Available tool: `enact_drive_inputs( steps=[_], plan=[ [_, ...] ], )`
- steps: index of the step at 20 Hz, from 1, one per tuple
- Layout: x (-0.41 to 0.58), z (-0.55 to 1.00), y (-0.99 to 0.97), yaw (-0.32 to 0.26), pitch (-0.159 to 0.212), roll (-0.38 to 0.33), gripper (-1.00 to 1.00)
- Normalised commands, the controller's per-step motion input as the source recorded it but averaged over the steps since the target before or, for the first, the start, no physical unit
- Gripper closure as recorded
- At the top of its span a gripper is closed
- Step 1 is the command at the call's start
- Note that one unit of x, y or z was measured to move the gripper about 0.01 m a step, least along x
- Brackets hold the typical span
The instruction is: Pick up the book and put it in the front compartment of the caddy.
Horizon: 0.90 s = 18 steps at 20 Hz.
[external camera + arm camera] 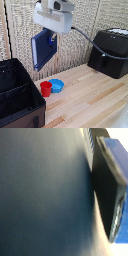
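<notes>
The book (42,50), a thin dark navy hardcover with a lighter blue edge, hangs tilted in the air high above the wooden table. My gripper (50,39) is shut on its upper part, below the white wrist housing. The book is above and to the exterior view's right of the black fabric caddy (17,92), whose inner dividers show. In the wrist view the book's dark cover (45,193) fills most of the picture, blurred, with one finger (112,183) pressed against it.
A red cup (46,88) and a round blue bowl (56,85) stand on the table (85,100) just beside the caddy. A black hard appliance (110,52) with a front handle sits at the back on the exterior view's right. A woven screen backs the scene.
</notes>
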Motion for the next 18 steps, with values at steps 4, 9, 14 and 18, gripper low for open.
enact_drive_inputs(
  steps=[4,9,14,18],
  plan=[
    [0.0,0.0,0.78,-0.16,-0.047,0.0,1.0],
    [0.0,0.0,0.75,-0.172,-0.046,0.0,1.0],
    [0.0,0.0,0.73,-0.182,-0.025,0.0,1.0],
    [0.0,0.0,0.72,-0.185,0.0,0.0,1.0]
  ],
)
